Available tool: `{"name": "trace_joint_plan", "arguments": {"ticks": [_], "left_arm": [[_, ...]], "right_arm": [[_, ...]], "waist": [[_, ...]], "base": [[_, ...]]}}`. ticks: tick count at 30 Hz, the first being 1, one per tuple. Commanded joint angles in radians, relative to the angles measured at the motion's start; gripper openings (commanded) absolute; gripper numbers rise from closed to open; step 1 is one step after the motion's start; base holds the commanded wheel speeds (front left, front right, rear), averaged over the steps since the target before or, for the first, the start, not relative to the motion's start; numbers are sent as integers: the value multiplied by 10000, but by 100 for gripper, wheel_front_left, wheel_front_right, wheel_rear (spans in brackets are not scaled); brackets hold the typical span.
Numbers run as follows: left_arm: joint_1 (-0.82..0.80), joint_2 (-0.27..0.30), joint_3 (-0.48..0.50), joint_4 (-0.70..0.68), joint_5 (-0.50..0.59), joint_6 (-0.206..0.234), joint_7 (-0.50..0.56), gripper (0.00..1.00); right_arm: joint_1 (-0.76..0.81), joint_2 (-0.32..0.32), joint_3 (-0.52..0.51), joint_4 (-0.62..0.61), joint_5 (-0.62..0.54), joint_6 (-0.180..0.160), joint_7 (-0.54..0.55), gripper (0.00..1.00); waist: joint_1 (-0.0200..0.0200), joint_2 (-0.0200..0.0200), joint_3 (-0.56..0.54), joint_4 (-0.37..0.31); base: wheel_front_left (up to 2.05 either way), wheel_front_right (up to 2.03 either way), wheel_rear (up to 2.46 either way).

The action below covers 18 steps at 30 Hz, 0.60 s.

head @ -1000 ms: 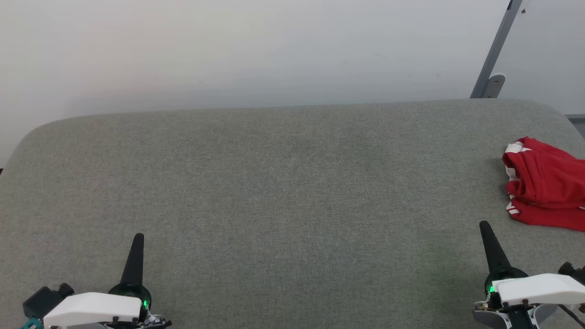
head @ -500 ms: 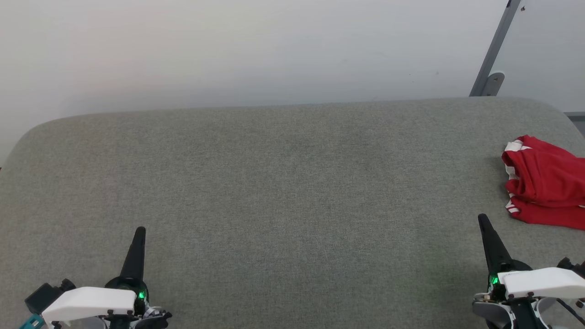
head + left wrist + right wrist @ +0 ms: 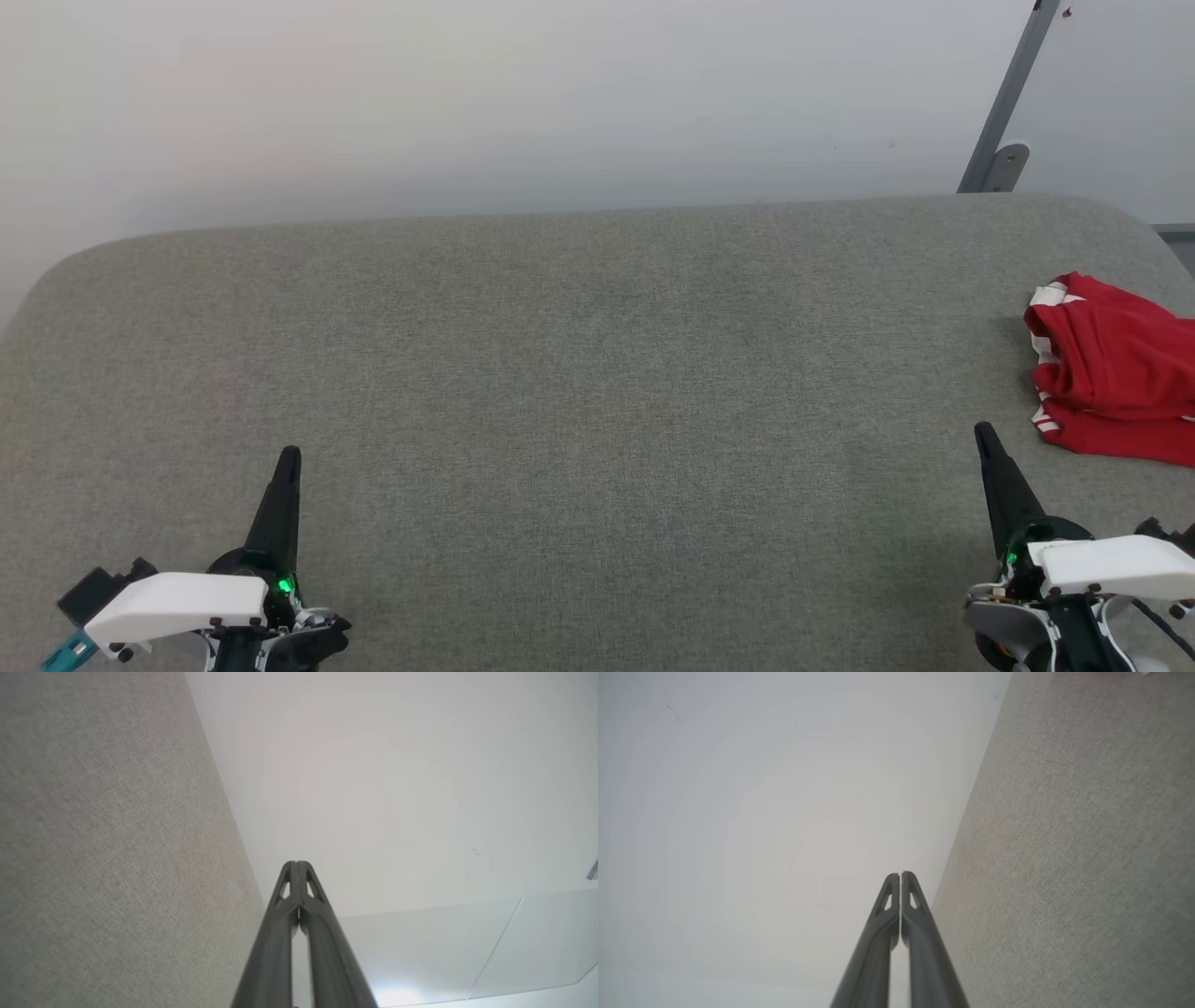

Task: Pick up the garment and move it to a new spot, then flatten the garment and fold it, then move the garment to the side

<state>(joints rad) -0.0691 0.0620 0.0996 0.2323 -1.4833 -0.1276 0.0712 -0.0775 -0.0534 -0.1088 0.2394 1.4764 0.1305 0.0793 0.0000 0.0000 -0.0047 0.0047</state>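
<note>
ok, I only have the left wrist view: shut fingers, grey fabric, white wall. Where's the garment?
Observer: In the head view, the red garment lies bunched at the right edge of the grey upholstered surface, partly cut off by the frame.
Operator: either gripper on it?
Observer: No. The right gripper is the nearer one. Its fingers are shut, and the tip is a little short of the garment's near-left corner, not touching it.
Operator: and mine relative to it?
Observer: The left gripper sits at the lower left of the head view, pointing up the frame, right across the surface from the garment.
</note>
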Motion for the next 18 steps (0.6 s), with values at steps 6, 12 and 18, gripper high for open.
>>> {"name": "trace_joint_plan", "arguments": {"ticks": [6, 12, 18], "left_arm": [[-272, -36, 73, 41, -535, -50, 193, 0], [-367, -63, 96, 83, -879, -52, 291, 0], [-456, -90, 116, 124, -1239, -54, 391, 0]], "right_arm": [[-218, 27, -48, 22, 528, 4, 163, 0], [-291, 31, -59, 44, 921, 4, 266, 0], [-365, 39, -67, 63, 1270, 4, 361, 0]], "waist": [[0, 0, 24, -14], [0, 0, 46, -28], [0, 0, 69, -41]], "base": [[0, 0, 0], [0, 0, 0], [0, 0, 0]]}}
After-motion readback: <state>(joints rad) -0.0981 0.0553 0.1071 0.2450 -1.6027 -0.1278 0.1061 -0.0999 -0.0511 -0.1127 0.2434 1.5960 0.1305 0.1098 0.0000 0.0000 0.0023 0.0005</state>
